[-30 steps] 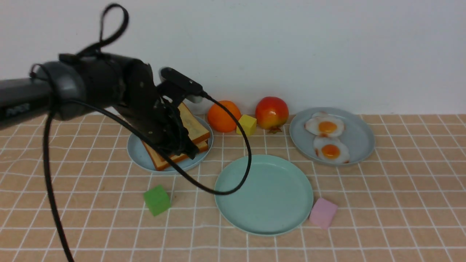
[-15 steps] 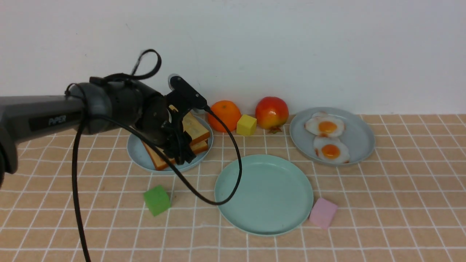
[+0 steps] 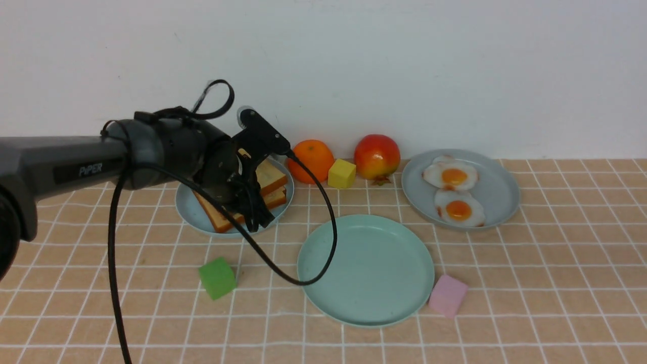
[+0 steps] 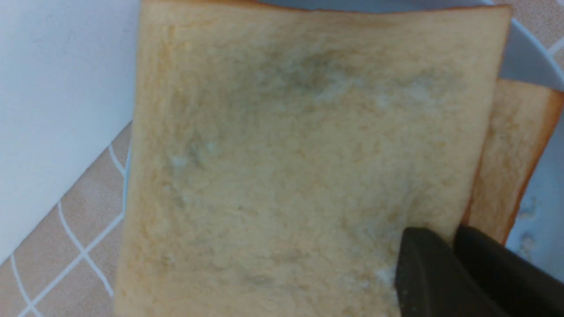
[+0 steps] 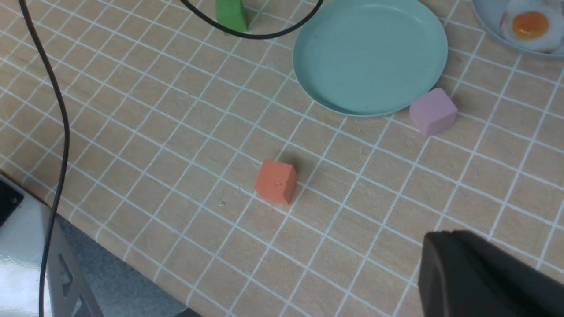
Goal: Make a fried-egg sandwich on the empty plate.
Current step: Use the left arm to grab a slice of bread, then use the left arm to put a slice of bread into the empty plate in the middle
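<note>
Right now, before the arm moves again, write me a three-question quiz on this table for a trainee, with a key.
1. True or false: the mint-green plate already holds a slice of toast.
2. How many fried eggs lie on the blue-grey plate? A one, B two, C three.
3. Short answer: which arm's gripper is down at the toast stack?
Key: 1 false, it is bare; 2 B; 3 the left gripper.

Three round plastic plates [image 3: 374,268], two white fried eggs [image 3: 451,176], four coloured cubes [image 3: 217,278], two round fruits [image 3: 376,155], at least two golden toast slices [image 4: 299,154].
</note>
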